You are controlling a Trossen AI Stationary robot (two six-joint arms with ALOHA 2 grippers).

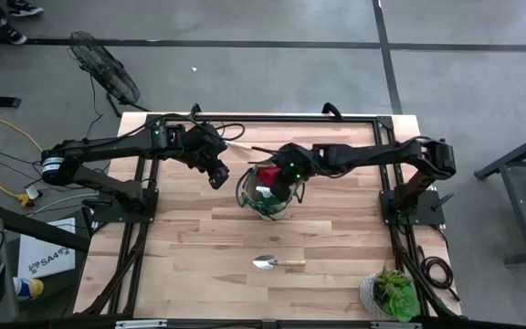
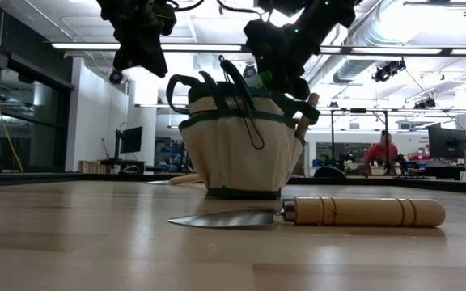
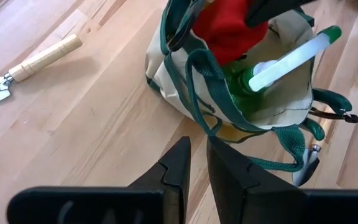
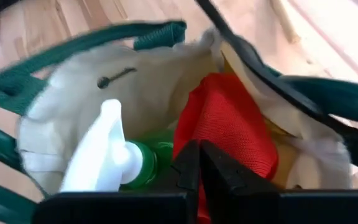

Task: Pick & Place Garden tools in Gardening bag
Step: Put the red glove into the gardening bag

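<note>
Hovering over the mouth of the gardening bag [image 1: 268,192], the right pincer [image 4: 199,163] has its fingers pressed together with nothing between them; directly below and just ahead of its tips lies the red piece [image 4: 225,121], and beside that, still inside the bag, a bright green piece [image 4: 149,158] with a pale spray-bottle neck [image 4: 98,152] pointing up. Dark green loop handles [image 4: 86,46] arch around the opening on both sides of this pincer. The right arm reaches in from the bench's [image 1: 199,238] right edge, stretched nearly straight toward the centre, its wrist angled down into the bag.

The left pincer [image 1: 217,174] hangs just outside the bag's rim, on the side facing the left arm, raised above the bench; its fingers [image 3: 179,165] stand almost together with a thin gap and hold nothing. The left arm extends from the left edge, bent at the elbow.

A silver trowel with a wooden handle [image 1: 277,263] lies flat on the bench, well apart from both pincers, toward the near edge. A potted plant [image 1: 391,292] sits at the bench's near right corner
</note>
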